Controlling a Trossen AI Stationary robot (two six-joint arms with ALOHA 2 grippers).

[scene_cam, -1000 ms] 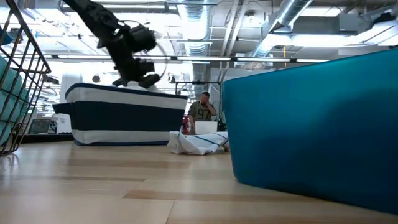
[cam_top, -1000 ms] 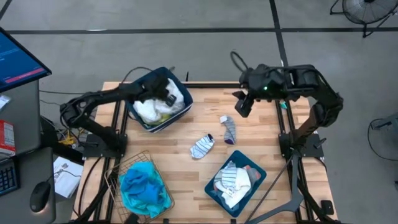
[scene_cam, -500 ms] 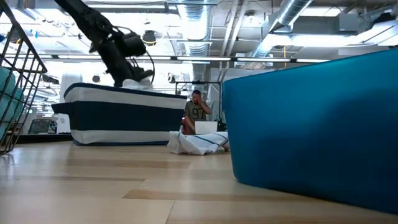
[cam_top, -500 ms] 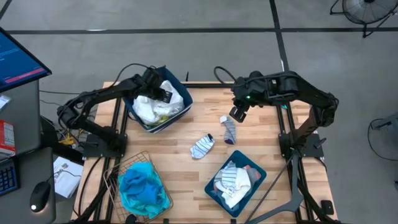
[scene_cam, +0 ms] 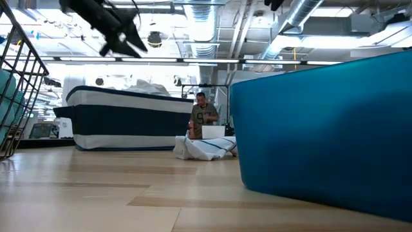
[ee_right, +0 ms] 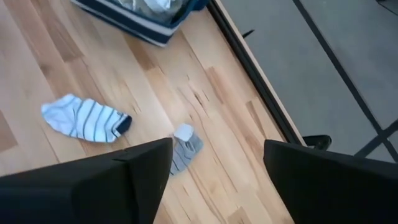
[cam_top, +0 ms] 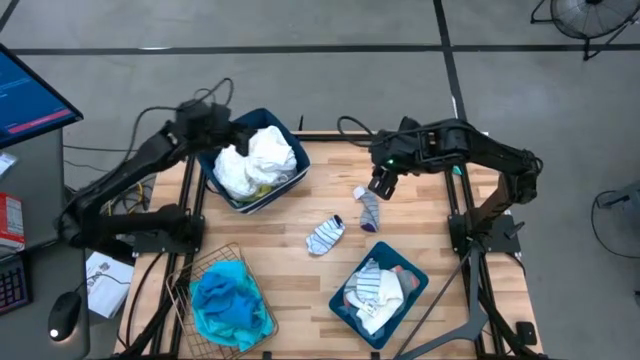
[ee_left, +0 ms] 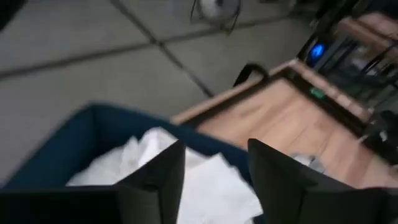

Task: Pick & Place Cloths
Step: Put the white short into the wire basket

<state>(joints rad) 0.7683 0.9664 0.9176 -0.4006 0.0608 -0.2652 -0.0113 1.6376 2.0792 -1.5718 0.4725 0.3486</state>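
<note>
On the wooden table point(cam_top: 290, 225), two socks are seen between two blue bins: a grey sock point(cam_top: 369, 207) just under the right gripper point(cam_top: 380, 183), whose fingers stand apart and empty, and a striped sock point(cam_top: 325, 235). White cloths point(cam_top: 256, 162) fill the far bin point(cam_top: 290, 182), beside the left gripper point(cam_top: 222, 133), fingers parted. Turquoise cloth point(cam_top: 230, 305) fills a wire basket point(cam_top: 185, 272). From table height, a near bin point(scene_cam: 322, 122) blocks much of the view.

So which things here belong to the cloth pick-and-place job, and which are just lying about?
Belonging to the job:
- white cloths in the far blue bin
- grey sock
- striped sock
- turquoise garment in the wire basket
- cloths in the near blue bin

Lying about:
- monitor
- mouse
- fan
</note>
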